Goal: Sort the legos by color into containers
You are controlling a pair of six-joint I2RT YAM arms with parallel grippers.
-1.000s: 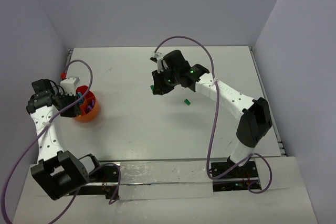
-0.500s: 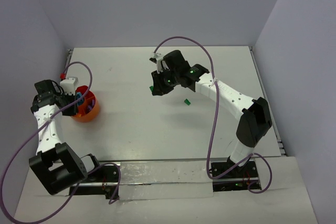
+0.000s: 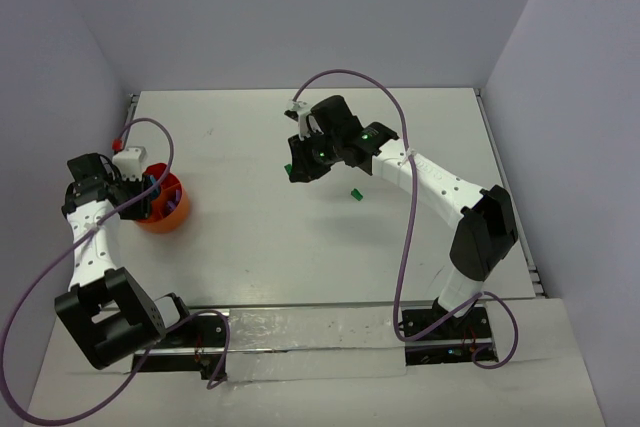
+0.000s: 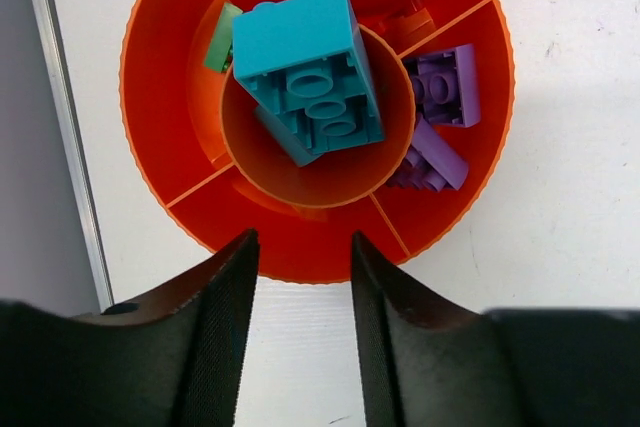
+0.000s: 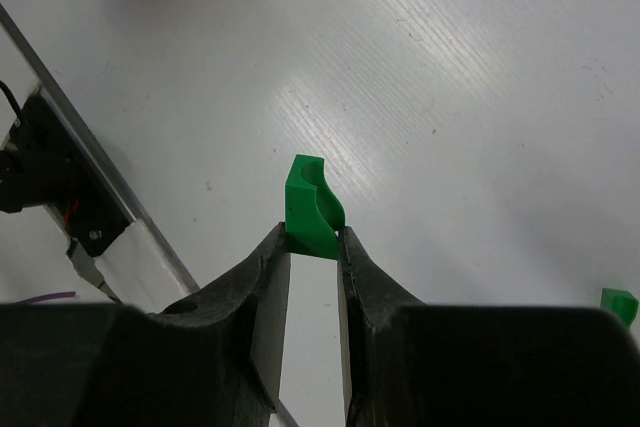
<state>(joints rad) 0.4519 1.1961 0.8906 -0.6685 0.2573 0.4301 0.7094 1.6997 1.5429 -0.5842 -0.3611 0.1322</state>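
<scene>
Lego (image 5: 312, 209) between right fingers (image 5: 262, 307)

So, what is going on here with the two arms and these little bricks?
This is sorting by color into an orange bowl with dividers. The left gripper hangs open and empty over the bowl. Teal bricks lie in its middle cup and purple bricks in a side section. The right gripper is shut on a green brick over the middle of the table. A second green brick lies loose on the table nearby.
</scene>
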